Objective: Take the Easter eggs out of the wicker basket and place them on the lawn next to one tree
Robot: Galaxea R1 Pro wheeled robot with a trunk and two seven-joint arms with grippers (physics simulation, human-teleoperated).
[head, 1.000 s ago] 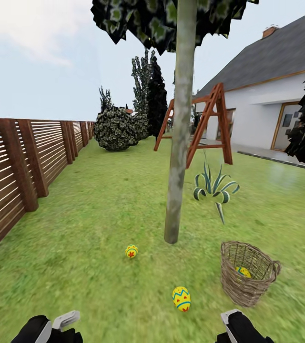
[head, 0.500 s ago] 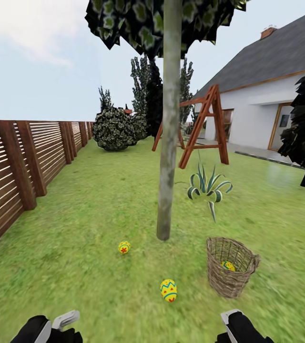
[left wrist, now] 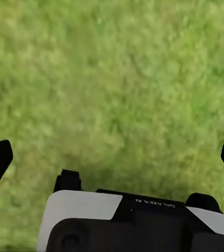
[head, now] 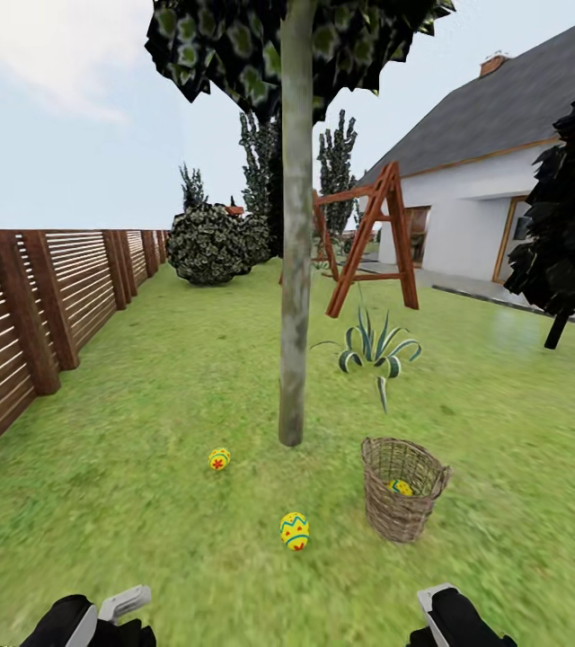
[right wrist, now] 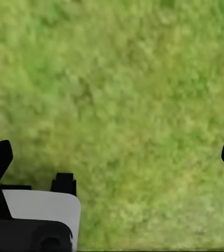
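Observation:
A tree (head: 293,270) with a slim pale trunk stands on the lawn (head: 162,386) ahead of me. Two yellow painted Easter eggs lie on the grass near its foot: one (head: 219,459) to the trunk's left, the other (head: 295,530) closer to me. To the trunk's right stands the brown wicker basket (head: 386,521), upright, with the third egg (head: 401,488) inside. My left gripper (left wrist: 112,155) and right gripper (right wrist: 112,155) hang low over bare grass, both open and empty. Their tops show at the head view's bottom edge, well short of the eggs.
A brown slat fence (head: 27,314) runs along the left. Behind the tree are a spiky striped plant (head: 373,350), a wooden swing frame (head: 364,243) and a round bush (head: 207,244). A black conifer (head: 570,207) and a white house (head: 476,207) stand at the right.
The whole picture has shifted left and the tree, eggs and basket look smaller and farther: the camera has moved back. Eggs, basket and grippers keep their places.

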